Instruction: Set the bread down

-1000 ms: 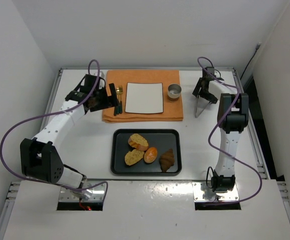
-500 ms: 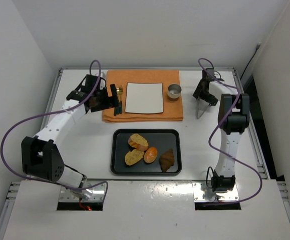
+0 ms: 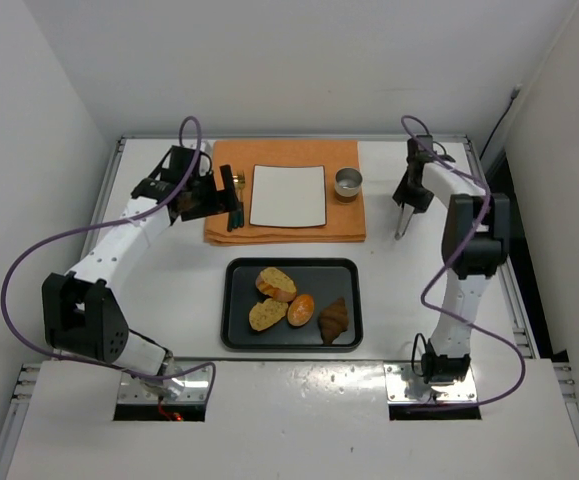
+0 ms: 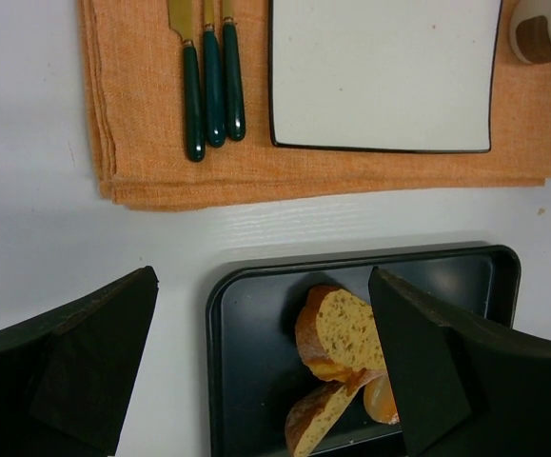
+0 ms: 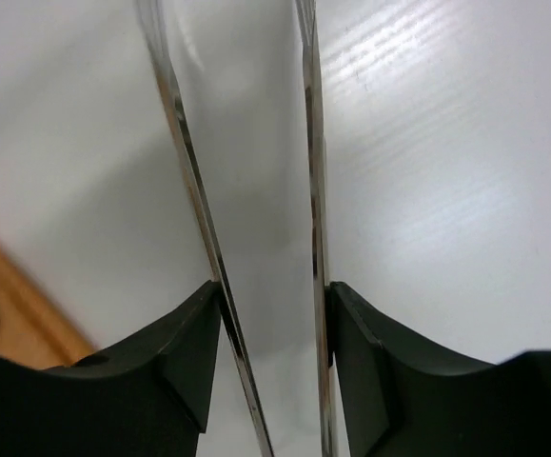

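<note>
Inside tray (image 3: 237,320), bread (image 3: 300,309) sits off rim; right fingers (image 5: 166,371) pinch tongs (image 3: 403,220).

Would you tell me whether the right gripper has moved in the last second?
Yes, slightly: the right gripper rose, squeezing the tongs.

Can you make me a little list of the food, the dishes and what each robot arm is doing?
bread: croissant, two slices and bun, all in the black tray
plate: white, square, bare, on the orange cloth
cutlery: three green-handled pieces on the cloth, left of the plate
cup: small, metal, on the cloth right of the plate
left tool: open, holding nothing, near the cutlery
right tool: shut on metal tongs, right of the cloth
</note>
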